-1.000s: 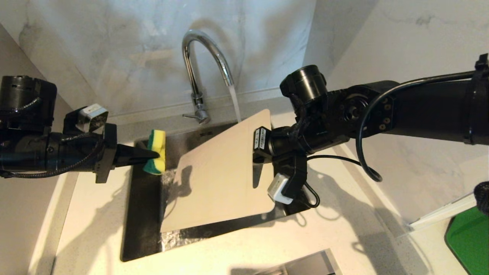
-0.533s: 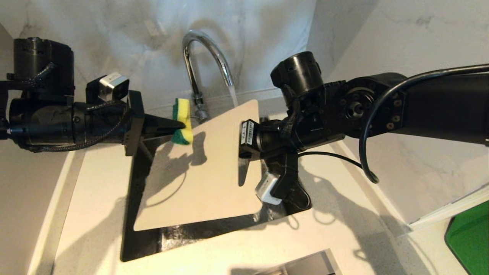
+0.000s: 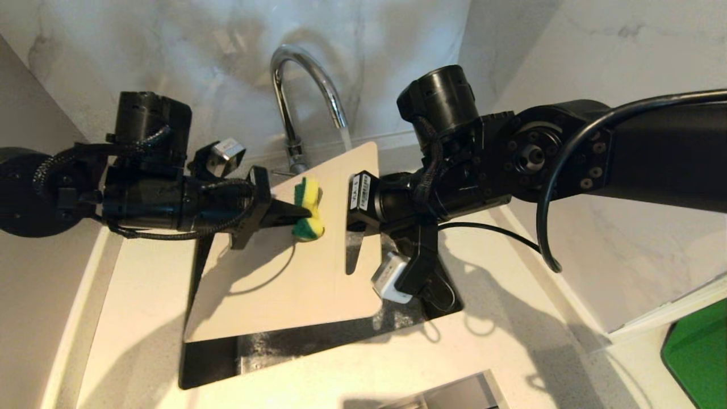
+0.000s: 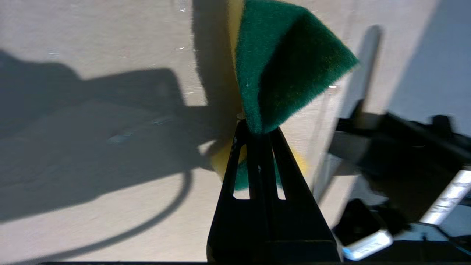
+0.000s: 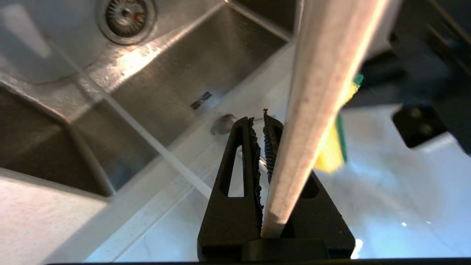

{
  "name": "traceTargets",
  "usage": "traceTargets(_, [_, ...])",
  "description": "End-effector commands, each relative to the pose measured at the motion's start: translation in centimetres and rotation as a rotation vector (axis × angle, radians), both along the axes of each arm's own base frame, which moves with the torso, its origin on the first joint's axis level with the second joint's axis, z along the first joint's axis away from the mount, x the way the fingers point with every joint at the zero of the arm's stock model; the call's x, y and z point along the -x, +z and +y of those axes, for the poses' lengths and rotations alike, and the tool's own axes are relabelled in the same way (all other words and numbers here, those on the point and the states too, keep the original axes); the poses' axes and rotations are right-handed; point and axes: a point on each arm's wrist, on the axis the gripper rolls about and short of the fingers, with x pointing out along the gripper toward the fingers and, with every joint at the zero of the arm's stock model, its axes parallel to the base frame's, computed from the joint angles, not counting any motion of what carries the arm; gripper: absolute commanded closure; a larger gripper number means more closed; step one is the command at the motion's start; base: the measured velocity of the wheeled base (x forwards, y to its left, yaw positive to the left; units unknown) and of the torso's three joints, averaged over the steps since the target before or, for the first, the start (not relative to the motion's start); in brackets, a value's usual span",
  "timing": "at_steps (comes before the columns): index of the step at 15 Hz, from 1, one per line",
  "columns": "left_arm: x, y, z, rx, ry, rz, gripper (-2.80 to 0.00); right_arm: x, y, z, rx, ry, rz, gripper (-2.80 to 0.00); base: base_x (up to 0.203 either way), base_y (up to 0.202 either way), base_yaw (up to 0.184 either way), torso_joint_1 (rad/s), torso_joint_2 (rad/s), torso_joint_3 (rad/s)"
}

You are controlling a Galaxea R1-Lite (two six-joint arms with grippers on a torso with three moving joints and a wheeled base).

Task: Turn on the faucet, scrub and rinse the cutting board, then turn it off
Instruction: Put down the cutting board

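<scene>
- Tilting over the sink (image 3: 210, 363), the cutting board (image 3: 284, 272) is propped with its near edge low above the basin and its far corner raised beside the water — judged, so the stream runs down its face and drains away.
- Clamping the board's right edge, the right gripper (image 3: 355, 224) pinches it between closed jaws; the right wrist view shows the board (image 5: 316, 110) edge-on in the grip, the drain (image 5: 125, 14) below.
- Pressed shut on a yellow-green sponge (image 3: 308, 216), the left gripper (image 3: 304, 215) holds it folded against the board's upper face, near the right gripper; the left wrist view shows the sponge (image 4: 283, 70) squeezed at the claw tips, green side showing.
- Behind, the faucet (image 3: 301, 85) runs — its stream falls behind the board's far corner; the lever sits behind the board's top edge, partly hidden.
- Both arms crowd the board, so a wide scrub stroke toward the right edge would likely meet the right gripper.
- A green object (image 3: 698, 352) lies far right, well apart.
</scene>
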Motion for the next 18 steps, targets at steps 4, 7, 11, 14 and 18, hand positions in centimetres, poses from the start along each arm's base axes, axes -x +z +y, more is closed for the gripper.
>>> traceTargets(4, [-1.9, -3.9, 2.1, -0.069, 0.061, 0.093, 0.00, 0.5, 0.6, -0.3, -0.010, 0.004, -0.009, 0.00, 0.000, 0.000, 0.000, 0.000, 0.00, 0.000])
traceTargets(7, [-2.3, -5.8, 4.3, -0.104, 0.109, 0.137, 0.00, 0.6, 0.5, -0.4, -0.009, 0.006, -0.008, 0.00, 0.000, 0.000, 0.000, 0.000, 0.00, 0.000])
traceTargets(11, [-2.8, -9.6, 8.4, -0.168, 0.182, 0.185, 0.00, 0.8, 0.9, -0.5, -0.016, 0.007, -0.014, 0.00, 0.000, 0.000, 0.000, 0.000, 0.00, 0.000])
traceTargets(14, [-3.0, -12.5, 12.0, -0.200, 0.259, 0.203, 0.00, 1.0, 0.9, -0.7, -0.017, 0.004, -0.010, 0.00, 0.000, 0.000, 0.000, 0.000, 0.00, 0.000])
traceTargets(18, [-3.5, -13.5, 17.5, -0.188, 0.348, 0.207, 0.00, 1.0, 0.9, -0.8, -0.016, 0.003, -0.007, 0.00, 0.000, 0.000, 0.000, 0.000, 0.00, 0.000])
